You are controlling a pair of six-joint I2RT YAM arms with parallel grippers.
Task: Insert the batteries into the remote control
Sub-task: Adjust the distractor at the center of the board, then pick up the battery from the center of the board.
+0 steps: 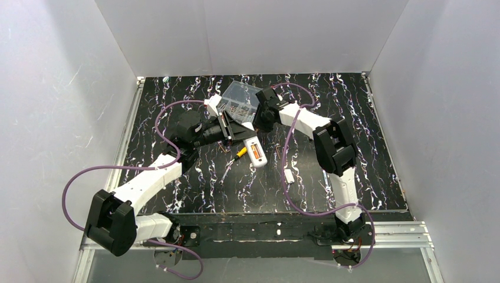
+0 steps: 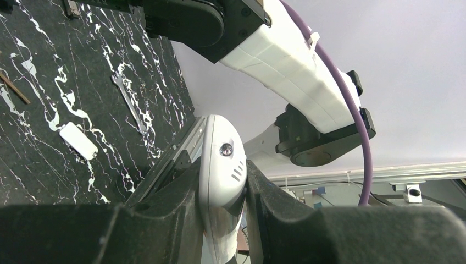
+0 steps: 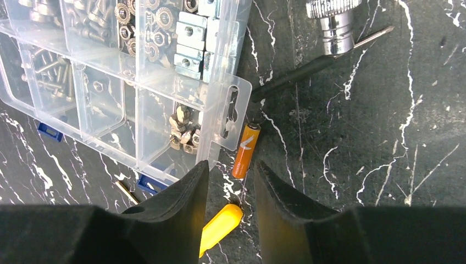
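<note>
The left gripper (image 2: pixel 222 171) is clamping the remote control (image 2: pixel 220 143) by its long edges, steadying it for loading. The right gripper (image 3: pixel 231 168), fingers apart, is hovering over a battery (image 3: pixel 245 149) lying just beside the clear box (image 3: pixel 110 82) — apparently lining up a pick.

No words or numbers legible in any view, one sign only, a white angular mark on the orange battery (image 3: pixel 245 149) (too small to read as a letter)
</note>
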